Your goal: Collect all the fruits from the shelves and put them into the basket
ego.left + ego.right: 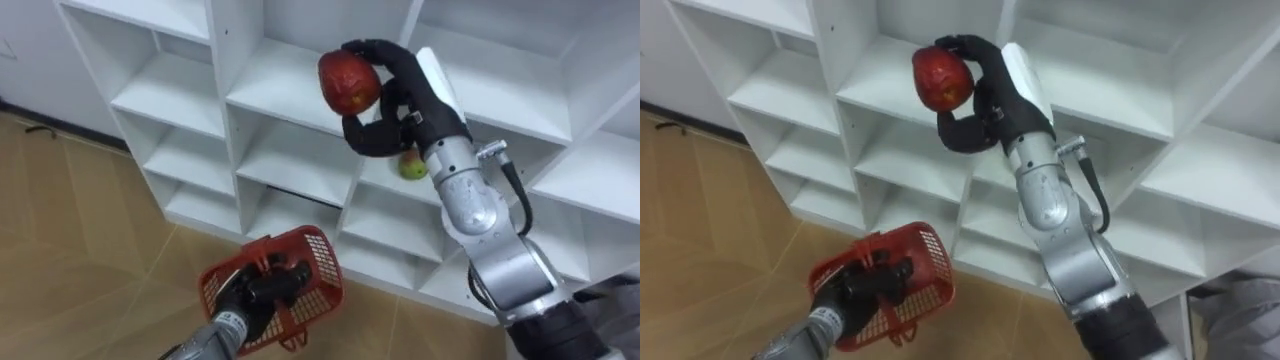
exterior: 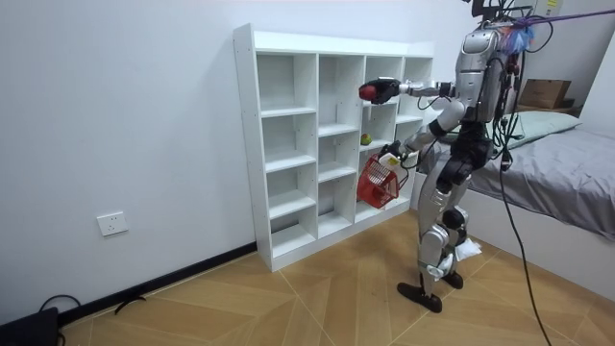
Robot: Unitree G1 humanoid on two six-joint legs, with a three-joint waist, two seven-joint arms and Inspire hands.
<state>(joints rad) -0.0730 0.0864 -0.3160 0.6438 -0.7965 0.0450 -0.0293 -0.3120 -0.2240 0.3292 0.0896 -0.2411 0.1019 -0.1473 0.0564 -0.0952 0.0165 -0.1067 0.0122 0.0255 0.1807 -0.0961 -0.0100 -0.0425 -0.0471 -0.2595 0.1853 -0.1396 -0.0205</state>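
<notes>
Fruit first: in the left eye view the red fruit point(image 1: 349, 82) sits in the right hand point(image 1: 400, 110). The fingers are curled round it from behind and below, so it is carried in front of the closet point(image 1: 190, 95) and rests on no shelf. A green fruit point(image 1: 413, 167) lies on a shelf just behind the wrist. Lower down, the left hand point(image 1: 264, 286) has its fingers closed on the handle of the red basket point(image 1: 320, 255), mouth upward, I think to receive the fruit. In the room view the robot stands close before the closet, right arm raised, basket near its waist, a bed point(image 2: 567, 168) behind. In the right eye view the grip is the same; whether the basket holds anything I cannot tell.
</notes>
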